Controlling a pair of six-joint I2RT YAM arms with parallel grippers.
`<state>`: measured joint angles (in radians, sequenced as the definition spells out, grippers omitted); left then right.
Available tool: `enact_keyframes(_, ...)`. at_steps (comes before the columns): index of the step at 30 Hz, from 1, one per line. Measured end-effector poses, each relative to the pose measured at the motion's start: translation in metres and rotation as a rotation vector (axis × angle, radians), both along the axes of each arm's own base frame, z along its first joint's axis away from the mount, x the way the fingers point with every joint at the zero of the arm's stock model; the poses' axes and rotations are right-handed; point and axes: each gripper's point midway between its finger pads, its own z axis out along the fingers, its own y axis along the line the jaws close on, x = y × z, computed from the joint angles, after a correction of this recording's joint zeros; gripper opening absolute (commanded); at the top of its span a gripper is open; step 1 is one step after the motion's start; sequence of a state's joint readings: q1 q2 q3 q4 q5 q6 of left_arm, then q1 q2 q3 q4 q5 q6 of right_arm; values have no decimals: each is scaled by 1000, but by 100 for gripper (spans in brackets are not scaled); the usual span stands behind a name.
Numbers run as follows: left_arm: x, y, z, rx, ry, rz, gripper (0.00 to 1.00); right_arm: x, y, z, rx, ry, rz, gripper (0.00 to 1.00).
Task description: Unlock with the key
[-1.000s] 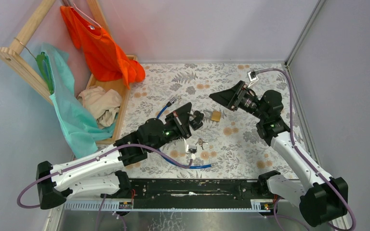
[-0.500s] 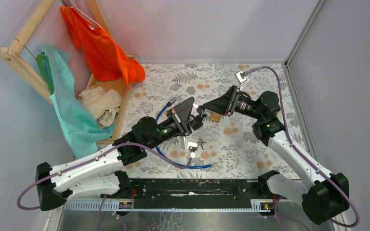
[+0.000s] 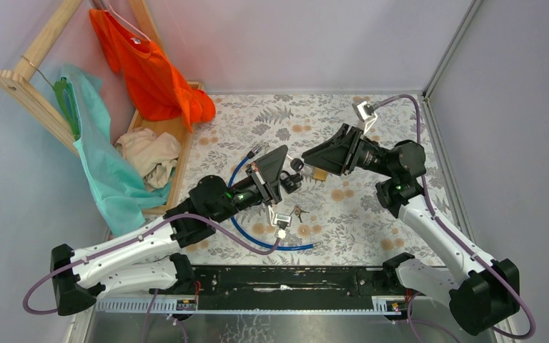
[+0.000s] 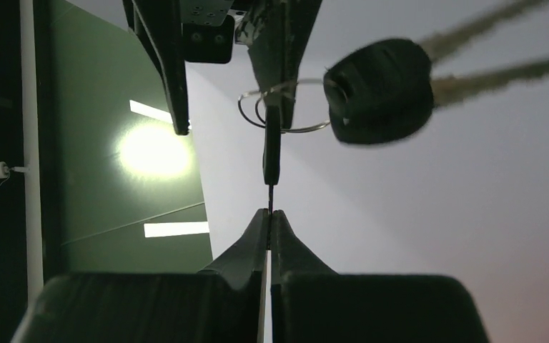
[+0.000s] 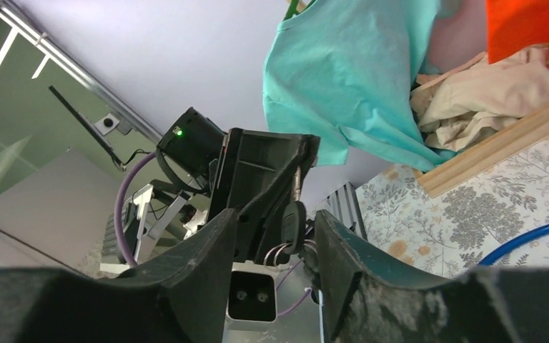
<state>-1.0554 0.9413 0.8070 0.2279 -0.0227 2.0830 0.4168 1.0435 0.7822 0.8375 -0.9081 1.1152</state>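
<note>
My left gripper (image 4: 270, 212) points sideways and is shut on the thin silver blade of the key (image 4: 272, 146), whose black head is seen edge-on beyond the fingertips. A wire ring (image 4: 280, 108) through the head carries a second black-headed key (image 4: 379, 89), blurred. My right gripper (image 5: 277, 219) faces the left one, open, with its fingers on either side of the key's black head (image 5: 292, 223) and a gap showing on the left side. From above, both grippers meet over mid-table, left gripper (image 3: 291, 174) and right gripper (image 3: 304, 157).
A brass padlock (image 3: 319, 174) lies on the floral mat just right of the grippers. Small silver keys (image 3: 299, 211) and a blue cable (image 3: 257, 239) lie nearer. A wooden tray (image 3: 179, 153) of clothes, an orange shirt (image 3: 150, 71) and a teal garment (image 3: 107, 171) fill the left.
My right gripper has moved closer to the left gripper, and its jaws have narrowed round the key's head. The left arm has shifted slightly, still holding the key.
</note>
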Motion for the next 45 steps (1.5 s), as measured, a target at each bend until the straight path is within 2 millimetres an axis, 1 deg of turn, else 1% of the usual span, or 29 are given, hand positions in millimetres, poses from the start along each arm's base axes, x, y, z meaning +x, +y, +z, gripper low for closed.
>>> enact_keyframes(2, 1, 1, 0, -3, -2, 3, 0, -4, 2, 2, 5, -10, 18, 48)
enact_keyframes(5, 1, 0, 0, -4, -2, 5, 0, -10, 8, -3, -9, -2, 48, 47)
enact_keyframes(10, 2, -1, -1, -2, -1, 7, 0, -13, 16, -17, -59, 29, 66, 39)
enact_keyframes(12, 3, -1, -1, -3, -1, 7, 0, -13, 18, -19, -68, 35, 69, 27)
enact_keyframes(14, 3, -1, -1, -4, -2, 7, 0, -11, 20, -17, -69, 37, 62, 7)
enact_keyframes(15, 3, -1, 0, -6, -4, 7, 0, -9, 20, -17, -69, 36, 56, 0)
enact_keyframes(19, 3, -1, -1, -9, -8, 10, 0, -5, 21, -20, -73, 65, 42, 0)
enact_keyframes(20, 3, -1, -2, -9, -8, 10, 7, -5, 21, -21, -75, 70, 40, 0)
enact_keyframes(21, 3, -1, -2, -10, -9, 10, 23, -4, 21, -21, -77, 73, 38, 0)
enact_keyframes(22, 3, -1, -2, -10, -9, 11, 45, -4, 21, -22, -81, 72, 36, 0)
enact_keyframes(23, 4, -1, -3, -8, -12, 14, 62, -4, 21, -23, -85, 66, 32, 0)
enact_keyframes(24, 4, -1, -3, -9, -16, 16, 72, -4, 21, -24, -92, 60, 26, 0)
enact_keyframes(26, 5, 0, 0, -18, -20, 27, 87, -5, 19, -26, -113, 39, 14, 0)
enact_keyframes(27, 7, 2, 1, -25, -20, 37, 92, -6, 18, -28, -124, 24, 8, 0)
enact_keyframes(29, 10, 5, 2, -27, -19, 61, 99, -8, 16, -30, -148, -8, -3, 0)
enact_keyframes(31, 14, 10, 4, -22, -8, 95, 100, -10, 14, -30, -173, -48, -13, 0)
enact_keyframes(33, 20, 15, 6, -29, 70, 128, 100, -11, 13, -30, -194, -92, -21, 0)
enact_keyframes(37, 24, 32, 19, -146, 361, 149, 100, -13, 10, -31, -230, -163, -27, 0)
enact_keyframes(39, 18, 42, 27, -229, 515, 125, 100, -15, 9, -32, -244, -193, -22, 0)
enact_keyframes(40, 12, 47, 27, -270, 603, 112, 100, -17, 9, -31, -249, -204, -16, 0)
enact_keyframes(42, 4, 52, 22, -324, 750, 90, 100, -20, 8, -31, -258, -228, -2, 0)
enact_keyframes(45, -7, 53, 1, -373, 1010, 84, 100, -24, 8, -32, -264, -255, 19, 0)
